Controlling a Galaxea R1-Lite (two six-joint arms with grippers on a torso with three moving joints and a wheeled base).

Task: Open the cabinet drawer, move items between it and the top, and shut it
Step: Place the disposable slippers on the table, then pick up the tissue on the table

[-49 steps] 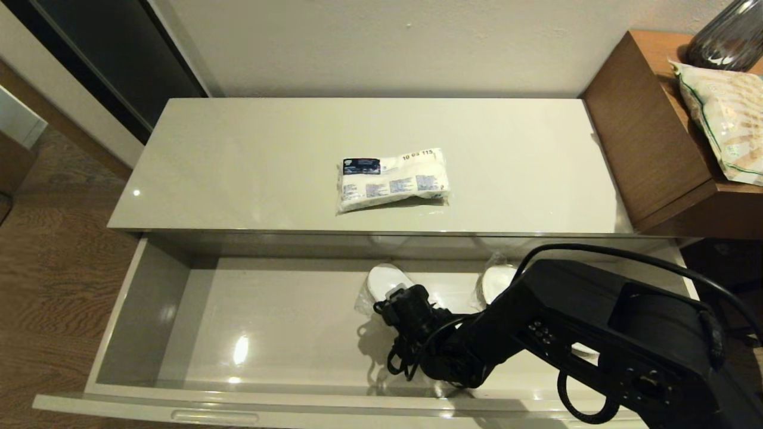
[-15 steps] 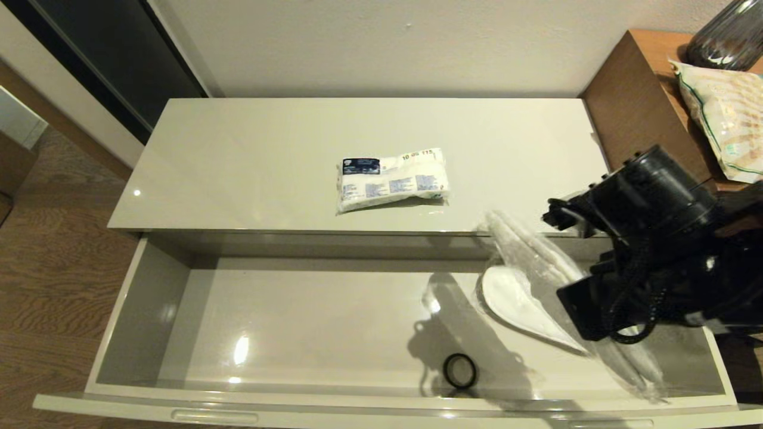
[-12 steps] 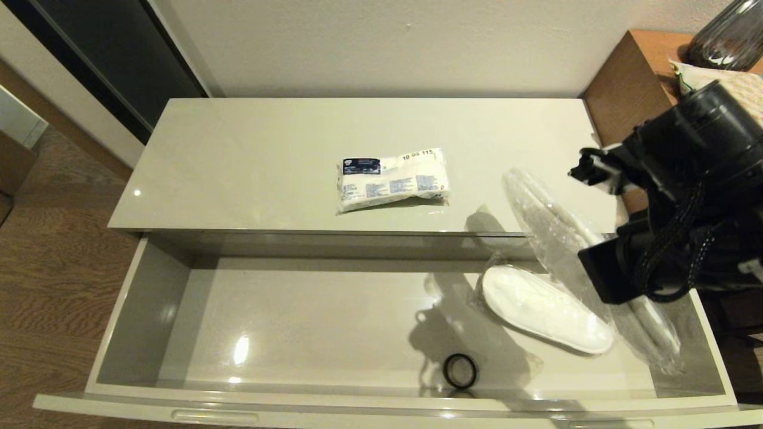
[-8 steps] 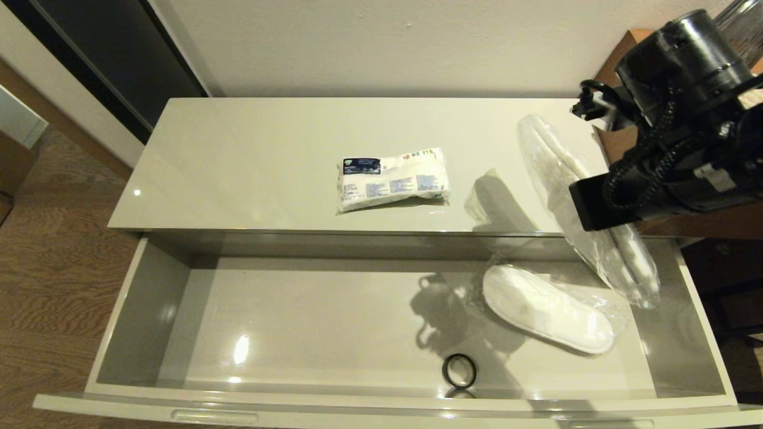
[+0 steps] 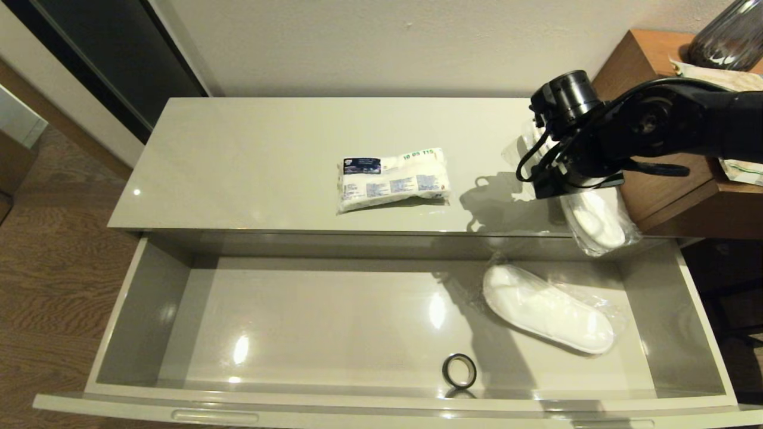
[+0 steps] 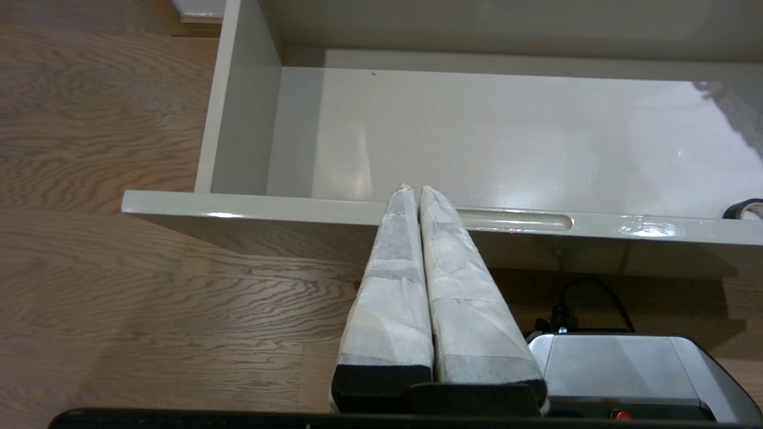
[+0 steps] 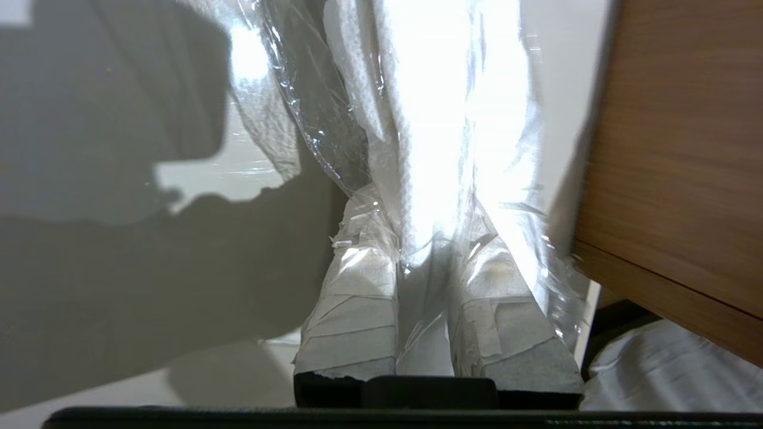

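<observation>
My right end effector [image 7: 420, 298] is pinching a wrapped slipper [image 5: 593, 217] over the top's [image 5: 250, 155] right front corner; I am aiming to lower it fully onto the surface before letting go.

The right gripper [image 5: 551, 179], jaws hidden, apparently holds a plastic-wrapped white slipper [image 5: 593, 220] over the glossy cream cabinet top's [image 5: 250, 161] right end. A second slipper [image 5: 545, 310] lies in the open drawer [image 5: 149, 298].

Warm, dim indoor light leaves glare spots on the glossy drawer [image 5: 369, 322] floor toward 6 o'clock, sharp arm shadows on the top [image 5: 268, 155], and blown-out white plastic in the right wrist view.
</observation>
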